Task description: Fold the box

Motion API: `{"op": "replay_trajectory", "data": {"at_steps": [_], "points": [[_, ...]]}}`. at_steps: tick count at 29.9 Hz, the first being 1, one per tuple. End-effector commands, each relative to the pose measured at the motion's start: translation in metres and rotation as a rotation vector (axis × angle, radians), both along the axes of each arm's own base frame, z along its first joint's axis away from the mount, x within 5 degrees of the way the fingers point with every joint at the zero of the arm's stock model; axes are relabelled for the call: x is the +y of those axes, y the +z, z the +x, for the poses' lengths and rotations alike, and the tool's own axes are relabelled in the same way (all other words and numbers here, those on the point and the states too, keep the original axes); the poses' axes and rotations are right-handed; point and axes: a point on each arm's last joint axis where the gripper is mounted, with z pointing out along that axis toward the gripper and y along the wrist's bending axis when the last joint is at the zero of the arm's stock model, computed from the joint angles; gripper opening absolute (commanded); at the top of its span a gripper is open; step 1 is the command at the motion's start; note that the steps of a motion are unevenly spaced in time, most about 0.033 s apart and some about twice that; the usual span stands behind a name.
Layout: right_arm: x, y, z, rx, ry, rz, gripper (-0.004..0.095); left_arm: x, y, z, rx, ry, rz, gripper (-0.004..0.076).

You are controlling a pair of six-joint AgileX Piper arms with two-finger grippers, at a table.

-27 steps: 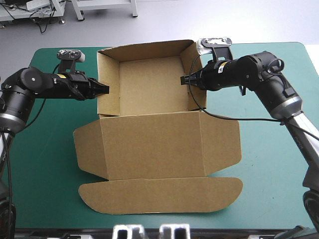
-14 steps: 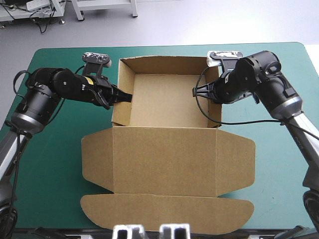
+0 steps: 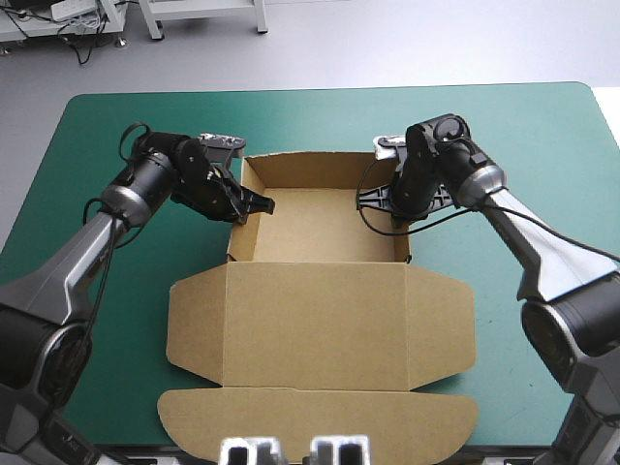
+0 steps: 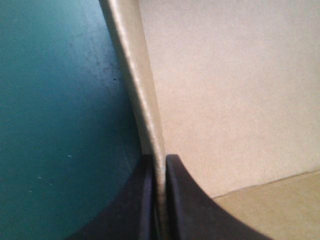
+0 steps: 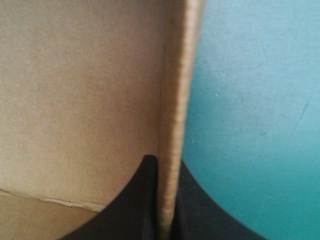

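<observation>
While the brown box (image 3: 320, 320) sits at the middle of the teal-green surface (image 3: 107, 320), it stands as an open tray: three walls are raised around a bare floor between the two hands, and the lid lies flat on the side toward the robot. That lid is one broad panel with a short flap at each side and a long tuck flap with rounded corners along the near edge of the surface. The left hand (image 3: 260, 202) reaches in from the outer side and is clamped on the top edge of the tray's left wall, one black finger inside the tray and the other outside it. Across the tray the right hand (image 3: 376, 200) is pinched on the top edge of the right wall in the same way. In the left wrist view the left hand (image 4: 159, 161) is all but closed, the thin pale edge of the board (image 4: 230, 90) running straight ahead from between the fingers, the wall's inner face on one side and the surface (image 4: 55, 100) on the other. From the right wrist the right hand (image 5: 167, 165) grips likewise, with board (image 5: 80, 90) beside one finger and the surface (image 5: 255, 90) beside the other. A crease line shows where wall meets floor, just beside each hand.
</observation>
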Motion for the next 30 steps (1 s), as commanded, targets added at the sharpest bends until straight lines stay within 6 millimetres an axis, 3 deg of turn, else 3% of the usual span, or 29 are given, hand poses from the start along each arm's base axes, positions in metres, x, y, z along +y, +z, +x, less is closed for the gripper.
{"op": "replay_trajectory", "data": {"at_steps": [1, 4, 10, 14, 18, 20, 21, 25, 30], "points": [[0.021, 0.003, 0.005, -0.04, 0.046, 0.142, -0.0001, -0.019, 0.006, 0.006, -0.034, 0.017, -0.122, -0.001], [0.026, -0.012, 0.014, -0.037, 0.053, 0.138, -0.0001, -0.021, -0.008, 0.012, -0.009, 0.002, -0.097, -0.001], [0.024, -0.018, 0.018, -0.063, 0.129, 0.081, 0.0016, -0.02, -0.016, 0.015, -0.008, -0.051, -0.051, -0.0009], [0.019, -0.02, 0.016, -0.043, 0.141, 0.018, 0.019, -0.02, -0.017, 0.014, 0.0, -0.073, -0.043, 0.0033], [0.014, -0.021, 0.015, -0.024, 0.134, -0.035, 0.0439, -0.021, -0.017, 0.014, -0.015, -0.122, -0.038, 0.0194], [0.014, -0.02, 0.015, -0.018, 0.132, -0.039, 0.0502, -0.021, -0.017, 0.014, -0.02, -0.138, -0.035, 0.0292], [0.013, -0.02, 0.014, -0.016, 0.132, -0.04, 0.052, -0.021, -0.017, 0.015, -0.024, -0.137, -0.036, 0.0372], [0.013, -0.015, 0.015, -0.022, 0.133, -0.039, 0.0527, -0.022, -0.016, 0.016, -0.036, -0.114, -0.051, 0.0552], [0.009, 0.004, 0.016, -0.064, 0.135, -0.074, 0.0527, -0.022, -0.015, 0.017, -0.043, -0.093, -0.06, 0.0571]]}}
